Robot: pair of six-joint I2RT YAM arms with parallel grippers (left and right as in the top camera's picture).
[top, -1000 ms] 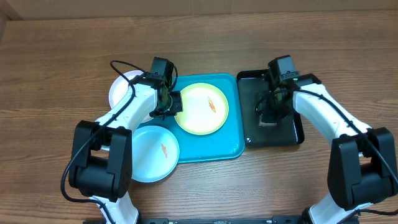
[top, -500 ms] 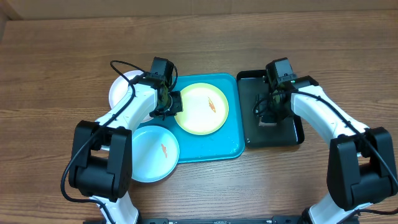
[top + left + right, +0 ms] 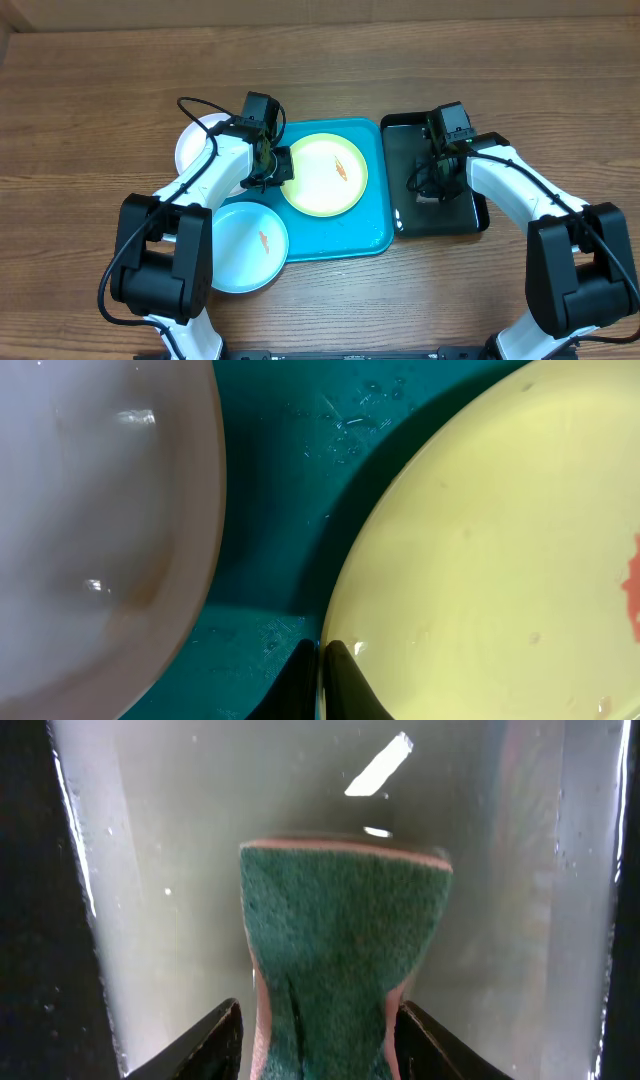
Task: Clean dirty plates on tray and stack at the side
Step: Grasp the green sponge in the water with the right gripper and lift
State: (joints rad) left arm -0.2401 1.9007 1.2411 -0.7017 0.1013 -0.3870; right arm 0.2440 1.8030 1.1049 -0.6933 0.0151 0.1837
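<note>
The yellow-green plate (image 3: 325, 177) with an orange smear lies on the turquoise tray (image 3: 350, 235). My left gripper (image 3: 272, 166) is shut on its left rim; in the left wrist view the jaws (image 3: 322, 665) pinch the rim of the yellow-green plate (image 3: 480, 560) over the tray (image 3: 270, 510). The white plate (image 3: 195, 140) lies left of the tray and also shows in the left wrist view (image 3: 90, 530). The light blue plate (image 3: 248, 247), with an orange smear, overlaps the tray's front left corner. My right gripper (image 3: 436, 186) is part open around a green sponge (image 3: 345, 930), which lies between its fingers (image 3: 320, 1040).
A glossy black tray (image 3: 403, 140) stands right of the turquoise tray, under my right gripper; its wet floor (image 3: 150, 870) fills the right wrist view. Bare wooden table (image 3: 100, 80) lies all around.
My right gripper has come down to the sponge in the black tray. The left gripper and the plates have not moved.
</note>
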